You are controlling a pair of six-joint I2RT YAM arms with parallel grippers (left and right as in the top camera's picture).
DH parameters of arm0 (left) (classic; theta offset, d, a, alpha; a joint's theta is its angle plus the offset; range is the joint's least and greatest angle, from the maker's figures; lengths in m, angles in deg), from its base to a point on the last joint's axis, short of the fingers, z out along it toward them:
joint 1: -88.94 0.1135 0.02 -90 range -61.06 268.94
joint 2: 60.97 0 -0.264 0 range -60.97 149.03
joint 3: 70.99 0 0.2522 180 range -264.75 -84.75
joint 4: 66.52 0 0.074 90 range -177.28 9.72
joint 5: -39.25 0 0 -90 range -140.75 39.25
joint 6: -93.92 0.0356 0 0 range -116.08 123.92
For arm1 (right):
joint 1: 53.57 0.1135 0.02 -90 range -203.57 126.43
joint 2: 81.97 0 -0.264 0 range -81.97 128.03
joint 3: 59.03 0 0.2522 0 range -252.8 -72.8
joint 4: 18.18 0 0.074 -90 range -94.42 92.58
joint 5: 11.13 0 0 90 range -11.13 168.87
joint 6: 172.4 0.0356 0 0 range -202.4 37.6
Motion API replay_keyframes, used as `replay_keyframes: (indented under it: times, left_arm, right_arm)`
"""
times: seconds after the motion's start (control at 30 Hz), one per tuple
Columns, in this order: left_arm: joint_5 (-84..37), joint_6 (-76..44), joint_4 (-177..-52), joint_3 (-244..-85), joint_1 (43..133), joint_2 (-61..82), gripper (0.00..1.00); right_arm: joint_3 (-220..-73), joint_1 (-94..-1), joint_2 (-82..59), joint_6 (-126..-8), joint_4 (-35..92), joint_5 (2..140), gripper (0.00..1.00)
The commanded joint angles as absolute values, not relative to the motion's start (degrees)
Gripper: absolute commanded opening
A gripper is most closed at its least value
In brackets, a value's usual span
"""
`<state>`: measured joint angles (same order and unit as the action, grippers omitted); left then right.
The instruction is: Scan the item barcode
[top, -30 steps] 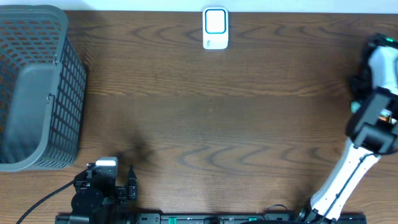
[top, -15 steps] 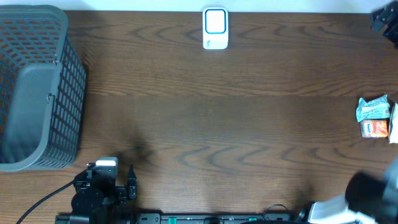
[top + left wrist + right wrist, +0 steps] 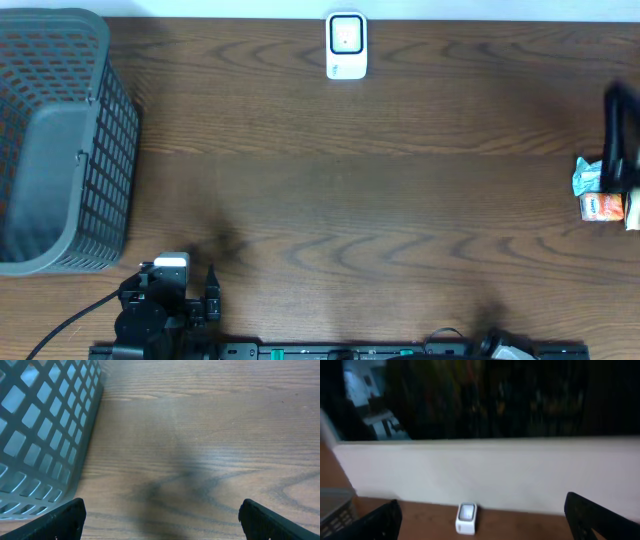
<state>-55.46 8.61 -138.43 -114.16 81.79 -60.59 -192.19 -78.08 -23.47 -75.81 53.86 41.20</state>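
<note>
Two small packets lie at the table's right edge: a crumpled teal one [image 3: 590, 176] and an orange-labelled one [image 3: 603, 207]. The white barcode scanner [image 3: 346, 45] stands at the back middle and also shows in the right wrist view as the scanner [image 3: 466, 518], by the wall. A dark blur of my right arm [image 3: 616, 140] hangs over the packets. My right gripper [image 3: 490, 522] is open and empty, raised and facing the scanner. Down at the front left, my left gripper [image 3: 162, 520] is also open, with only bare wood between its fingers.
A grey mesh basket [image 3: 60, 140] fills the left end of the table, and the basket's wall [image 3: 45, 435] is close on the left of my left gripper. My folded left arm [image 3: 150, 305] sits at the front edge. A white wall [image 3: 490, 472] backs the table.
The right arm, which covered the right edge a second ago, swung away and uncovered the two packets. It now shows as a dark blur above them. The left arm has not moved.
</note>
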Motion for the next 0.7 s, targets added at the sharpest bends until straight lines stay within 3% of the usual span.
replay_keyframes:
  times: [0.0, 0.13, 0.43, 0.67]
  left_arm:
    - [-55.94, 8.54, -138.48, -114.18, 81.92, -60.63, 0.98]
    - [-55.94, 8.54, -138.48, -114.18, 81.92, -60.63, 0.98]
    - [-55.94, 8.54, -138.48, -114.18, 81.92, -60.63, 0.98]
    - [-55.94, 8.54, -138.48, -114.18, 81.92, -60.63, 0.98]
  right_arm:
    - [-192.36, -78.28, -28.01, -76.93, 54.49, 40.39, 0.99]
    - [-192.36, -78.32, -34.74, -78.85, 55.28, 42.14, 0.99]
    - [-191.25, -78.26, -44.32, -83.51, 74.78, 43.58, 0.99]
    - [-180.69, -77.07, -51.92, -86.26, 69.68, 43.73, 0.99]
